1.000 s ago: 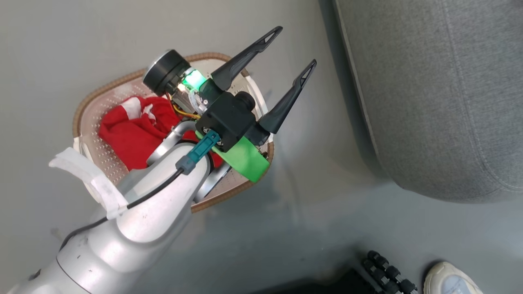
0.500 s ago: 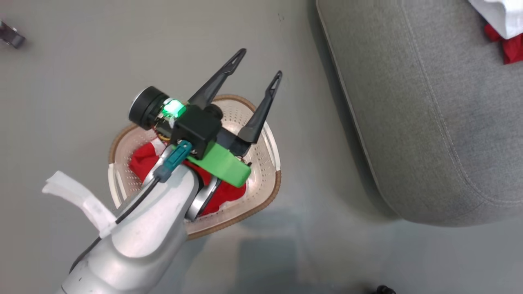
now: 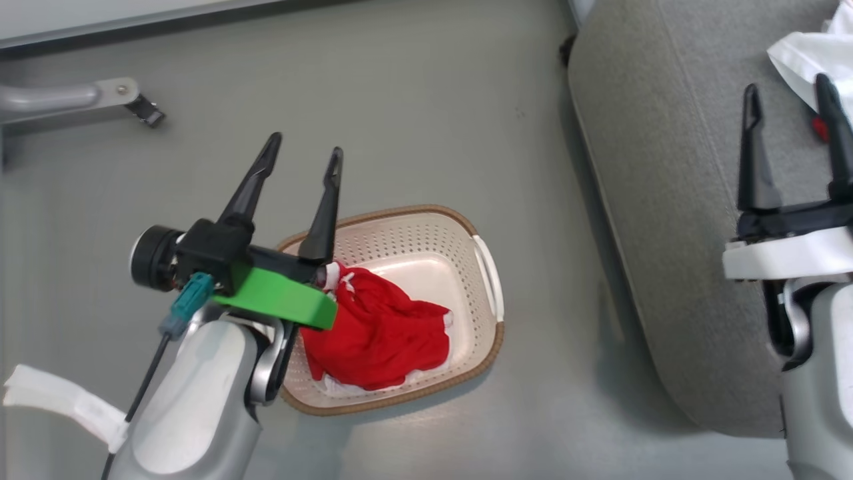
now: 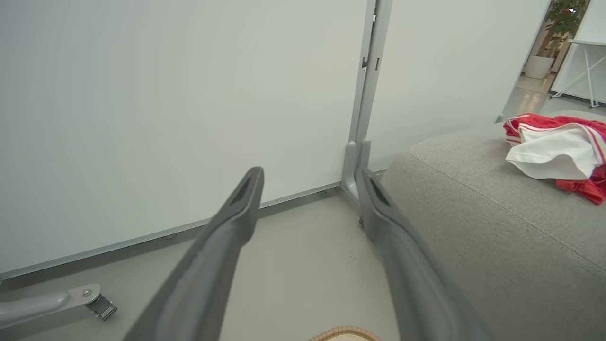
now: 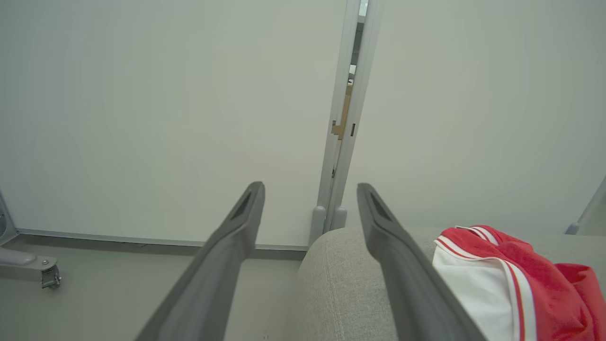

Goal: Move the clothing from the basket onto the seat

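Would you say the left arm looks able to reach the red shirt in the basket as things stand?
Probably yes: the open left gripper hovers by the basket, and the red shirt lies uncovered inside; it must tip downward first.

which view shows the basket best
The head view: the basket shows nearly whole from above, with red clothing inside. The left wrist view catches a sliver of its brown rim; the right wrist view faces the seat.
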Motion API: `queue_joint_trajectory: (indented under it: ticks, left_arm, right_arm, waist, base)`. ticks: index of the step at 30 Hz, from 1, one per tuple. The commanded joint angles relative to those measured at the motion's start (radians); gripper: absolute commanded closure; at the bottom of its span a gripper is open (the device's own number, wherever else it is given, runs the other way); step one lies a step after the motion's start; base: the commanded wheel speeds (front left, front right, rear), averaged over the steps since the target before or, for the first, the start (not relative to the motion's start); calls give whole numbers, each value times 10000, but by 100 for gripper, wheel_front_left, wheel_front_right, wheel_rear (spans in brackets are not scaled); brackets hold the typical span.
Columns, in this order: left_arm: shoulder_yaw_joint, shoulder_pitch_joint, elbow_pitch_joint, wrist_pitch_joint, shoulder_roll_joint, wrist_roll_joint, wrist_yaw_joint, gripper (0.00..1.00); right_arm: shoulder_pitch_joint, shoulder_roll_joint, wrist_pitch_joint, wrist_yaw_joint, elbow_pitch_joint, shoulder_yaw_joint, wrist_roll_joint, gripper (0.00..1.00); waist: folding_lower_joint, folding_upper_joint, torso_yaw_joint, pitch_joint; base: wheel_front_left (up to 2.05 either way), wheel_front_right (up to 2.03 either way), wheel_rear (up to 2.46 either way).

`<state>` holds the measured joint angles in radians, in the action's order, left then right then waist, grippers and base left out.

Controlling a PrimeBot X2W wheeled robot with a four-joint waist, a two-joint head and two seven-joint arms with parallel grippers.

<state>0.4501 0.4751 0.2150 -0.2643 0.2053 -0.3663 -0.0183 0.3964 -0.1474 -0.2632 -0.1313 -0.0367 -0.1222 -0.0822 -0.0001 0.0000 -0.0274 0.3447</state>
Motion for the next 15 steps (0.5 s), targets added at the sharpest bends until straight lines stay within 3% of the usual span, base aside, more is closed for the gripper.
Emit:
queue_joint_trajectory:
  ticks: [1,15]
  left_arm:
    - [-266,-322,-28,2,-53,104,5,0]
    - [-2358,-1963,-249,4,-668,1032,466,0]
  right_arm:
    - [-231,75,-22,10,75,128,12,0]
    - [-1397,762,-24,10,158,1022,14,0]
  waist:
    - [1,0,715,-659]
    - [1,0,1373,-1763]
  base:
    - [0,0,0]
    - [0,0,0]
